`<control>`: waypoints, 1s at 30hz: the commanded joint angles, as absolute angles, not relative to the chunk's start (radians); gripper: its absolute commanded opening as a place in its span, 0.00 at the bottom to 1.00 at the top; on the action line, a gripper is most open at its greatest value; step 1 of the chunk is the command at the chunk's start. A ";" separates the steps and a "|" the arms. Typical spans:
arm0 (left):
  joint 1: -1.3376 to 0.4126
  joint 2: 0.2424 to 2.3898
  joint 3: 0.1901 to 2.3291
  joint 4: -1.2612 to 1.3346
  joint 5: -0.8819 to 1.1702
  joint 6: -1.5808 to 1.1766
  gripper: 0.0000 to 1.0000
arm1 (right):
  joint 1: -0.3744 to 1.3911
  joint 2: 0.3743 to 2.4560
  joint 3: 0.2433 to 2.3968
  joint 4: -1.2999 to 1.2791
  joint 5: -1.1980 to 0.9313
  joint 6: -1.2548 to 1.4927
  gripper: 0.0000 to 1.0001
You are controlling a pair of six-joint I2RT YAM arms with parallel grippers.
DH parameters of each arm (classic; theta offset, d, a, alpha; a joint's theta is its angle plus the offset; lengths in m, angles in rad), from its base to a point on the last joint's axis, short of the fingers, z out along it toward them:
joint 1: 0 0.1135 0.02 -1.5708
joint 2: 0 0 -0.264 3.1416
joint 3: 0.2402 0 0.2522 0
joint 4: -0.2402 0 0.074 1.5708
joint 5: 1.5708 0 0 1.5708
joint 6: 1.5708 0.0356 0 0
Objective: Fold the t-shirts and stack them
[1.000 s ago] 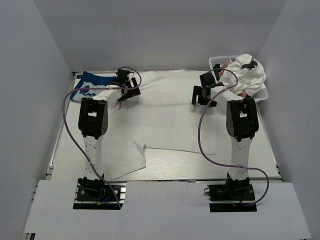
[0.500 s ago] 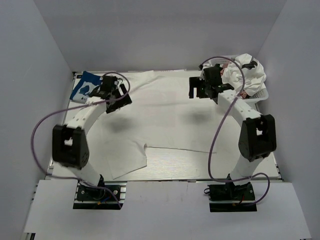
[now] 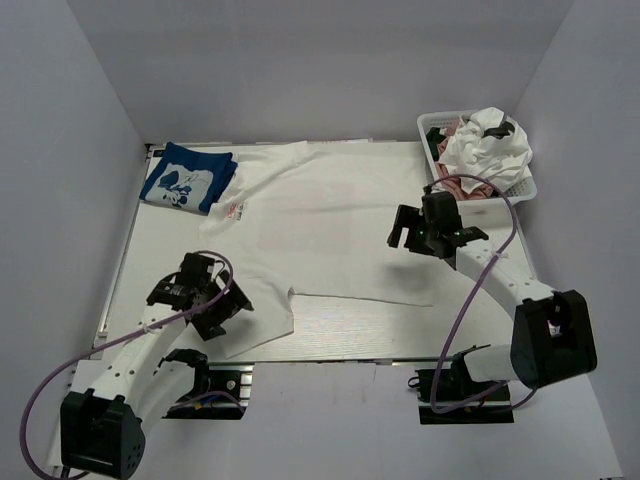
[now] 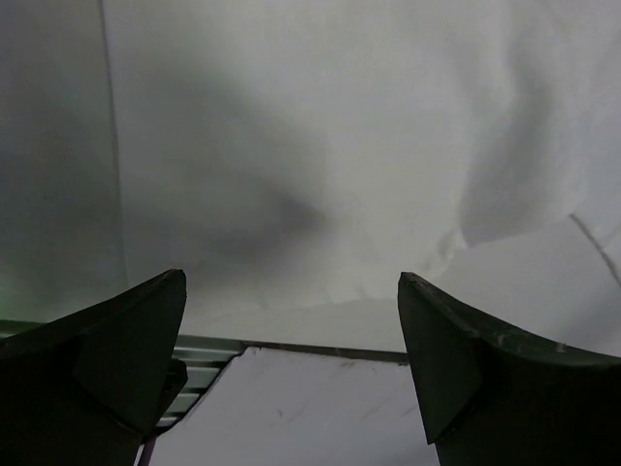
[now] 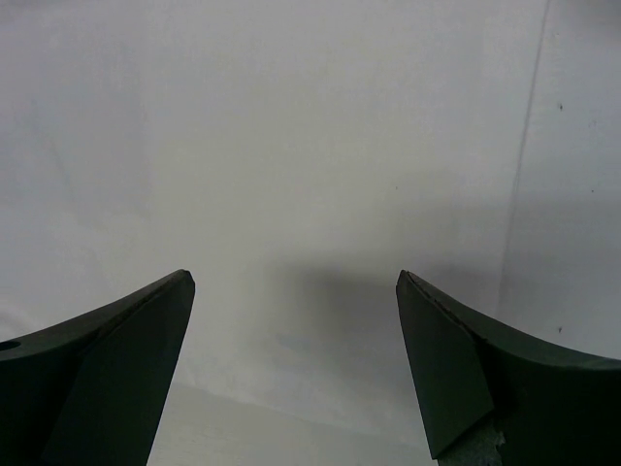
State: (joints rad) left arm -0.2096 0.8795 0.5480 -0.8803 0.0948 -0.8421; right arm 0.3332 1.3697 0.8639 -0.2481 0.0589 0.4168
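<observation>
A large white t-shirt with a faint red print lies spread flat over the table. My left gripper is open and empty, hovering over the shirt's near-left sleeve. In the left wrist view the gripper frames white cloth and the table's near edge. My right gripper is open and empty above the shirt's right part. In the right wrist view the gripper frames smooth white cloth. A folded blue t-shirt with a white graphic lies at the far left.
A white mesh basket stands at the far right corner, heaped with crumpled white and pink tees. A white board runs along the table's near edge. Grey walls close in the left, right and back.
Both arms swung back from the shirt's far edge. The left gripper came from beside the blue tee to the near-left sleeve. The right gripper came from beside the basket to the shirt's right part.
</observation>
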 commanded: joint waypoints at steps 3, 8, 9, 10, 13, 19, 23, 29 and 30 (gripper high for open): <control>-0.210 0.883 0.457 -0.896 0.233 -0.903 1.00 | 0.322 1.259 0.813 -0.244 0.130 0.523 0.90; -0.219 0.881 0.448 -0.986 0.197 -0.980 0.97 | 0.318 1.253 0.805 -0.278 0.161 0.538 0.90; -0.219 0.881 0.448 -1.018 0.186 -0.991 0.97 | 0.316 1.253 0.799 -0.276 0.155 0.541 0.90; -0.219 0.881 0.448 -1.031 0.186 -1.005 0.97 | 0.318 1.252 0.798 -0.272 0.146 0.541 0.90; -0.219 0.888 0.448 -1.042 0.163 -1.034 0.95 | 0.316 1.259 0.785 -0.270 0.126 0.541 0.90; -0.219 1.008 0.459 -1.052 0.127 -1.066 0.90 | 0.314 1.272 0.781 -0.285 0.129 0.549 0.90; -0.219 1.101 0.472 -0.977 0.053 -1.110 0.80 | 0.311 1.269 0.764 -0.278 0.129 0.555 0.90; -0.219 1.215 0.565 -0.953 -0.075 -1.100 0.46 | 0.313 1.241 0.735 -0.349 0.138 0.551 0.90; -0.219 1.226 0.575 -0.928 -0.075 -1.100 0.40 | 0.314 1.229 0.727 -0.362 0.137 0.551 0.90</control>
State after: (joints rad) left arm -0.2180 1.2011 0.5381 -0.9909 0.0292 -1.0924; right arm 0.3153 1.2675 0.7425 -0.3080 0.1280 0.5434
